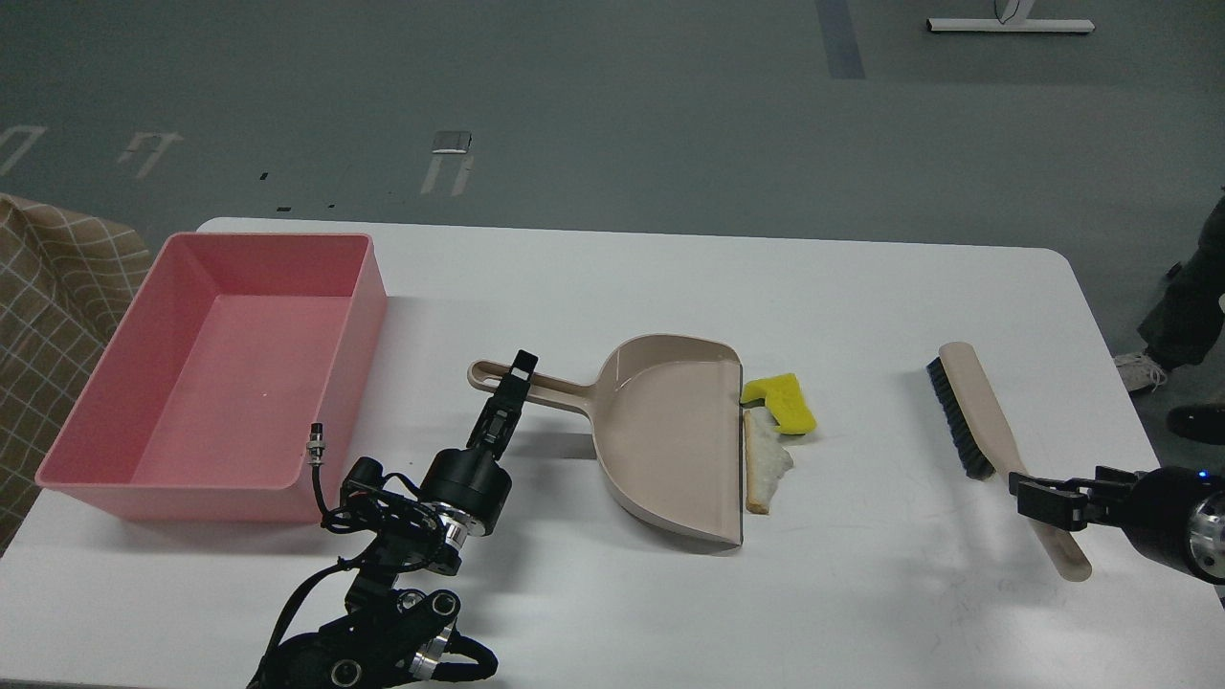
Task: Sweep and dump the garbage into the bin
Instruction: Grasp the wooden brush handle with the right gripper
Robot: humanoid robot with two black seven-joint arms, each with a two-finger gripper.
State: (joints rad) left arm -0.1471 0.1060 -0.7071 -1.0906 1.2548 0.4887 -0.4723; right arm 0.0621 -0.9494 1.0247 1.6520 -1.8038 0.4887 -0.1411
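A: What lies beyond the table [612, 277]?

B: A grey floor [593, 105], matt and evenly lit, with faint white painted marks [448, 172] at eleven o'clock and a darker stripe [840, 38] near twelve.

A: Any furniture?

B: A white base bar [1010, 26] of some stand at one o'clock. At nine o'clock, a tan checked fabric [48, 306] pokes in. At three o'clock, someone's dark trouser leg [1191, 297] and shoes [1139, 370].
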